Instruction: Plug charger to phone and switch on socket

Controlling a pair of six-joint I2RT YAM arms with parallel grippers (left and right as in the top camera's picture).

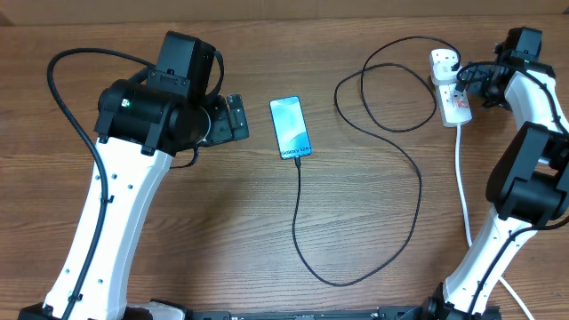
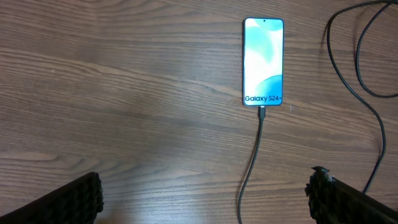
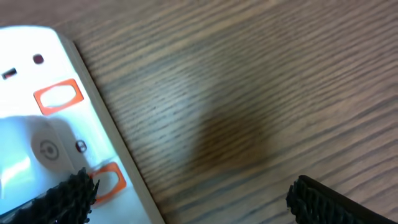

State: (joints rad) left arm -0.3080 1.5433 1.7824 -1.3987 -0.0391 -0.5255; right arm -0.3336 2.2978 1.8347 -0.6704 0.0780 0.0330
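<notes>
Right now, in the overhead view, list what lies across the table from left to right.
left gripper → phone → charger, its wide loop → socket

Robot lab bench. Wood-grain tabletop [image 1: 222,249]; white-and-black left arm [image 1: 116,222] based at 7 o'clock, right arm [image 1: 484,253] at 5 o'clock.
</notes>
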